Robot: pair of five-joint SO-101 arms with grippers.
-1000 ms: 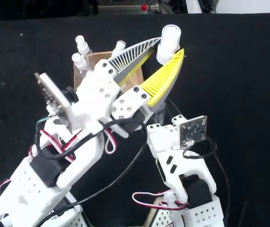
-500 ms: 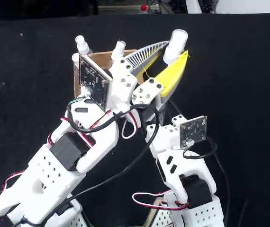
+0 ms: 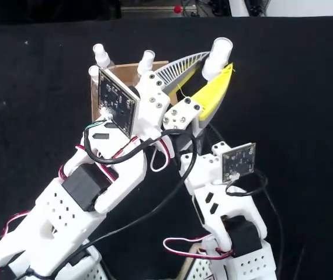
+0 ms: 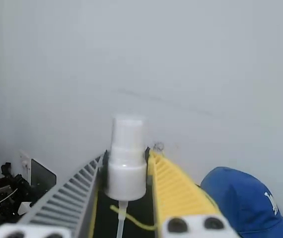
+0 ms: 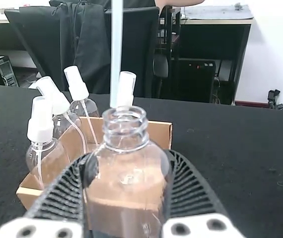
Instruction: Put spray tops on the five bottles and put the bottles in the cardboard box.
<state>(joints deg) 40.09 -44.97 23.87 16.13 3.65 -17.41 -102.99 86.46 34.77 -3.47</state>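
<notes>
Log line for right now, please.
left end effector: shut on spray top | right end effector: shut on open bottle | tube: at bottle mouth | cardboard box: four capped bottles

I log both arms as white printed shells with dark screws and black servo blocks. Left arm [image 3: 67, 216]: looped black cable, red-and-white leads, bare camera board [image 3: 117, 102]; left gripper [image 4: 126, 161] has one yellow ribbed finger, one pale grey. Right arm [image 3: 216, 205]: same wiring; right gripper [image 5: 129, 163] fingers black, ribbed.
</notes>
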